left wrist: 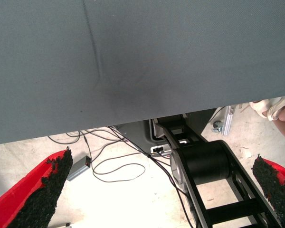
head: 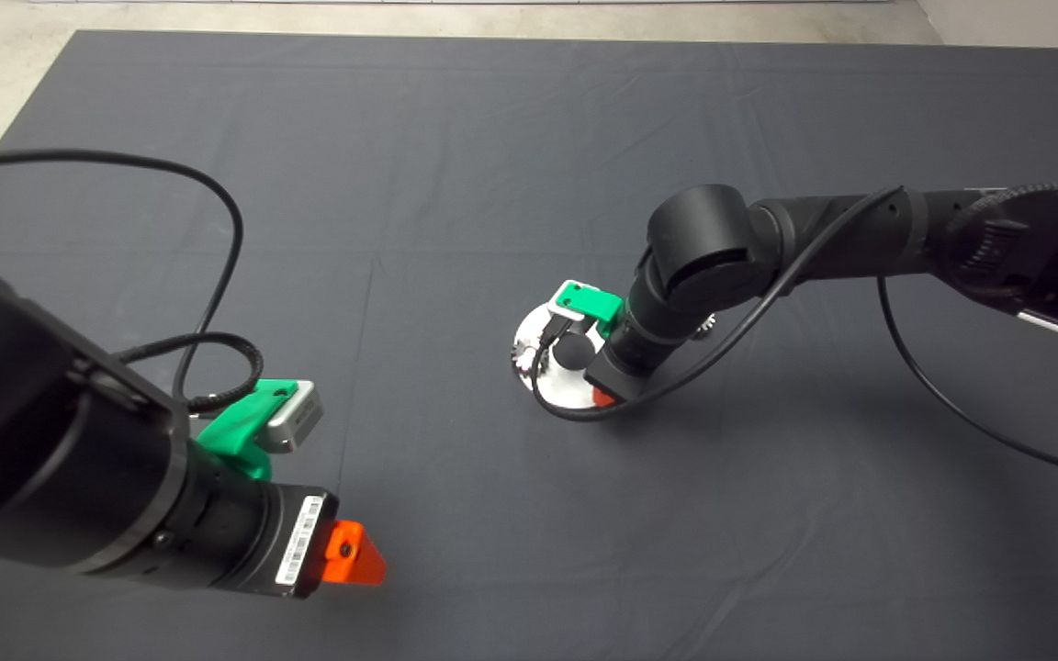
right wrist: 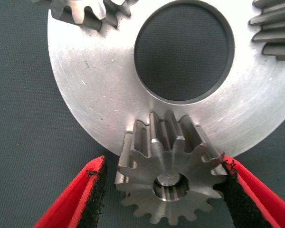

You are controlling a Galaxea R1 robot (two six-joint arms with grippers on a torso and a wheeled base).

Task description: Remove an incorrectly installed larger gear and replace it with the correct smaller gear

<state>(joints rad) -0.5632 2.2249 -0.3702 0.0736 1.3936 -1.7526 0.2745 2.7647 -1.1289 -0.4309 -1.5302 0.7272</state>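
The larger gear [right wrist: 168, 178], steel with splayed teeth, stands on a pin at the rim of a round silver plate [right wrist: 95, 85] with a wide centre hole. My right gripper [right wrist: 162, 164] is open around it: one pad [right wrist: 226, 183] touches its teeth, while the other pad [right wrist: 96, 190] stands a small gap away. From above, the right arm covers this gear, and only a red fingertip of the right gripper [head: 602, 397] shows at the plate [head: 534, 328]. A small gear on the mat, seemingly the smaller gear [head: 703, 325], peeks out behind the arm.
Two other gears sit on the plate, one [right wrist: 80, 12] on one side of the hole and one [right wrist: 275, 28] on the other. My left gripper [head: 354, 555] waits open at the lower left, near the mat's edge. Its wrist view shows floor cables [left wrist: 118, 166] and a person's sandalled foot [left wrist: 275, 108].
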